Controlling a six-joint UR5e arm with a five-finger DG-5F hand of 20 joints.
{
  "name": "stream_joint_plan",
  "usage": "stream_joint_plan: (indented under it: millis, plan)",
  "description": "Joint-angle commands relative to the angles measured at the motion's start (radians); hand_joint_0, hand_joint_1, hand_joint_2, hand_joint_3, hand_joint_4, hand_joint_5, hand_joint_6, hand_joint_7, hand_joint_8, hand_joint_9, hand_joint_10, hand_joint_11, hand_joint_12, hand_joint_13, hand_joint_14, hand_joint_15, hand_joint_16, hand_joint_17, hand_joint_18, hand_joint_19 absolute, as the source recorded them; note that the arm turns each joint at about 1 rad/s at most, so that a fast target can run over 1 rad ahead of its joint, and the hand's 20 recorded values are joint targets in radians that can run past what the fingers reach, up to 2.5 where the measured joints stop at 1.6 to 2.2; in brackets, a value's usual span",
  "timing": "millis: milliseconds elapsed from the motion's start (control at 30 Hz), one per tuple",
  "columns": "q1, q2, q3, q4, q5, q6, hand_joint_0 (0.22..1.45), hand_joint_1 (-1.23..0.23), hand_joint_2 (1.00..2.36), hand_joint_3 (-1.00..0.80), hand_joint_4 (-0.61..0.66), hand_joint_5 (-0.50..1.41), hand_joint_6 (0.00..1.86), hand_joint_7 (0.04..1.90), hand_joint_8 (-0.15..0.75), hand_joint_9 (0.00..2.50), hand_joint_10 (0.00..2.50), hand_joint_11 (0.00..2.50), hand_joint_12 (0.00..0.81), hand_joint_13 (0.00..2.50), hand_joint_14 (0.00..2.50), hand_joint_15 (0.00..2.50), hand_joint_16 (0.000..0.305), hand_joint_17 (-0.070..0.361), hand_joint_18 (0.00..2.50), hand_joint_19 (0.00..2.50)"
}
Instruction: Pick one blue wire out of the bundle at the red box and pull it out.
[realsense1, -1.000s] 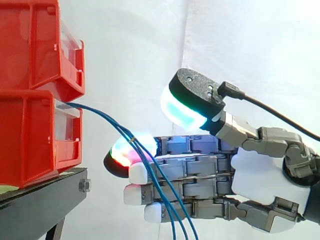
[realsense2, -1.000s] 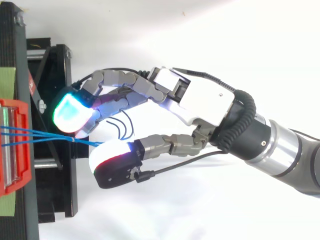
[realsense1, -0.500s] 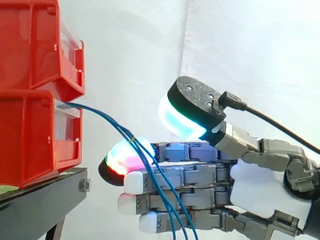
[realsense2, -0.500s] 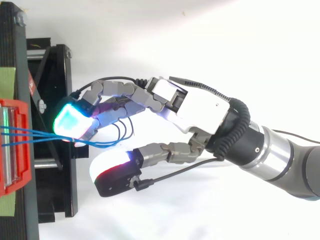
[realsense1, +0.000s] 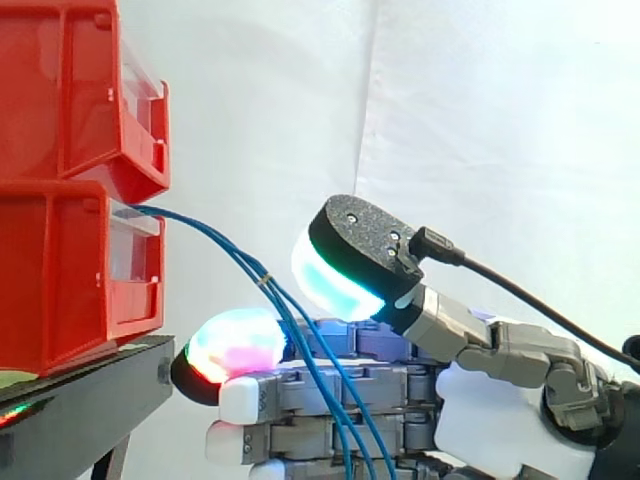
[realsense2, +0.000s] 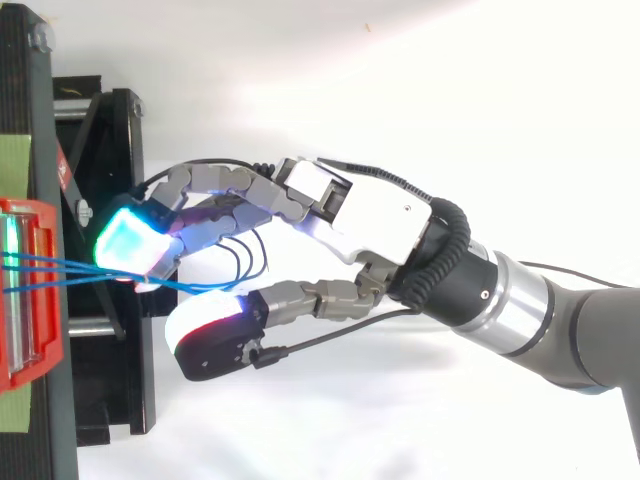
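Two stacked red bins are cut off at the left edge, the upper red bin (realsense1: 70, 90) on the lower red bin (realsense1: 70, 270), which sits on a black stand (realsense1: 90, 400). Right of the lower red bin the hand (realsense1: 500, 410) reaches toward it, open. Its fingers (realsense1: 330, 390) are bent and level, the lowest cut off below, and its thumb (realsense1: 345, 255) is raised clear above them. Blue wires (realsense1: 265, 283) leave the lower red bin's front and droop rightward across the fingers. Whether they touch is unclear, and their ends are cut off below.

The arm (realsense2: 570, 335) reaches in from the right with the hand (realsense1: 500, 415) held level and turned on edge. Its fingers (realsense1: 330, 390) reach out bent, stacked one above another. The thumb (realsense1: 355, 255) stands apart above them, its pad facing down.
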Motion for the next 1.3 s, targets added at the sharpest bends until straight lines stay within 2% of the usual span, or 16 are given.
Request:
stream_joint_plan:
  millis: [0, 400, 900, 1000, 1267]
  plan:
    - [0.002, 0.0, 0.001, 0.005, 0.001, 0.002, 0.58, -0.69, 1.0, -0.5, 0.28, -0.09, 0.5, 1.1, 0.235, 0.81, 0.01, 0.5, 0.359, 0.6, 0.02, 0.47, 0.041, 0.093, 0.46, 0.53]
    - [-0.004, 0.0, 0.001, 0.01, -0.004, 0.013, 0.58, -0.67, 1.0, -0.5, 0.28, -0.09, 0.5, 1.1, 0.232, 0.81, 0.01, 0.5, 0.359, 0.59, 0.02, 0.47, 0.041, 0.093, 0.46, 0.53]
    - [-0.004, 0.0, 0.001, 0.018, -0.004, 0.016, 0.58, -0.68, 1.0, -0.48, 0.25, -0.09, 0.5, 1.2, 0.232, 0.81, 0.02, 0.49, 0.358, 0.59, 0.02, 0.47, 0.041, 0.093, 0.46, 0.53]
    - [-0.004, 0.0, 0.001, 0.019, -0.002, 0.016, 0.6, -0.69, 1.01, -0.42, 0.23, -0.08, 0.5, 1.26, 0.234, 0.8, 0.01, 0.5, 0.356, 0.59, 0.02, 0.46, 0.041, 0.092, 0.46, 0.52]
    - [-0.004, 0.0, 0.004, 0.019, -0.002, 0.016, 0.62, -0.7, 1.01, -0.37, 0.21, -0.1, 0.56, 1.18, 0.233, 0.8, 0.01, 0.5, 0.353, 0.59, 0.02, 0.47, 0.041, 0.092, 0.46, 0.53]
